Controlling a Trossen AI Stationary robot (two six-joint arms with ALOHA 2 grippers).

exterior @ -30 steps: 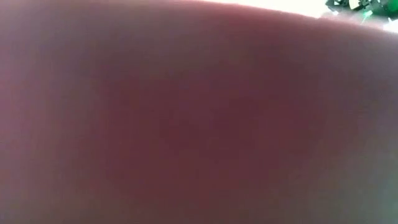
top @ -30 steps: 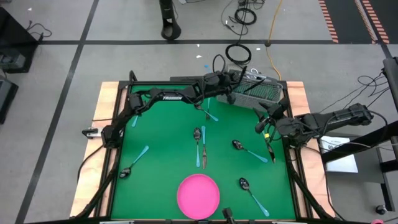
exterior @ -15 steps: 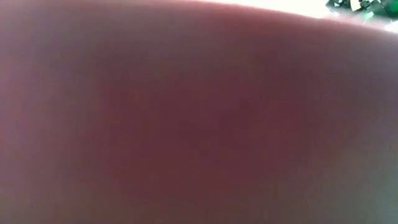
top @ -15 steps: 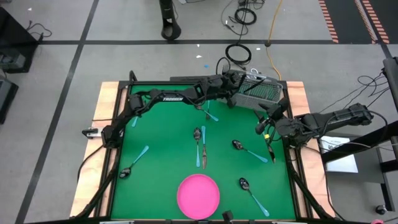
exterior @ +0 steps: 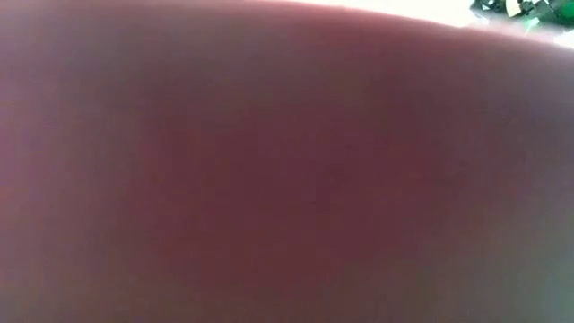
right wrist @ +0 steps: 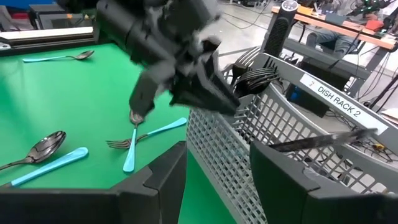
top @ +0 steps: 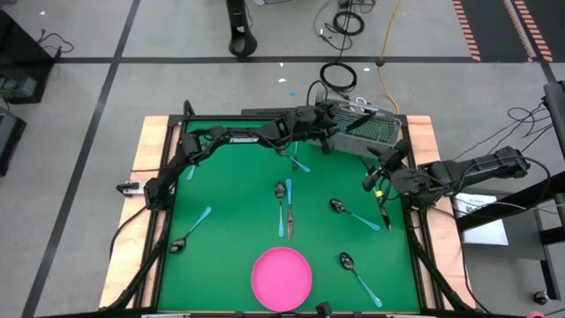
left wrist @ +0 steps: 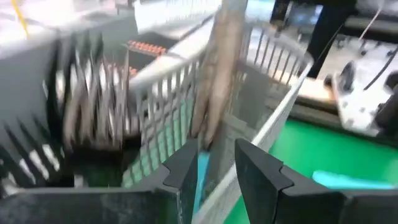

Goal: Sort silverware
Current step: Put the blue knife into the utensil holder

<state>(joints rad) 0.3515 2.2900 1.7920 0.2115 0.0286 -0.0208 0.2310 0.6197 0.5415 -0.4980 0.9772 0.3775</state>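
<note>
Several pieces of silverware with light-blue handles lie on the green mat: a spoon [top: 191, 228], a fork [top: 298, 161], a pair [top: 284, 208] and two spoons [top: 353, 215] [top: 358, 276]. My left gripper [top: 334, 119] [left wrist: 216, 146] reaches over the grey wire basket [top: 371, 131] at the far right, its fingers apart. A blurred utensil [left wrist: 217, 81] stands upright in the basket, with its blue handle [left wrist: 201, 171] in the gap. Forks [right wrist: 255, 74] and a knife [right wrist: 323, 140] sit in the basket. My right gripper [right wrist: 214, 168] [top: 378, 172] waits open near the basket. My left gripper comes at the basket level, from the table's left. The utensil's light-blue handle [left wrist: 201, 171] stands in the gap, close beside one finger [left wrist: 185, 168] and narrower than the gap. Whether that finger touches it, I cannot tell.
A round pink plate [top: 282, 276] lies at the mat's near edge. A blurred pinkish surface fills the low view. The basket carries a label [right wrist: 336, 99]. Cables and floor surround the wooden table edge [top: 146, 150].
</note>
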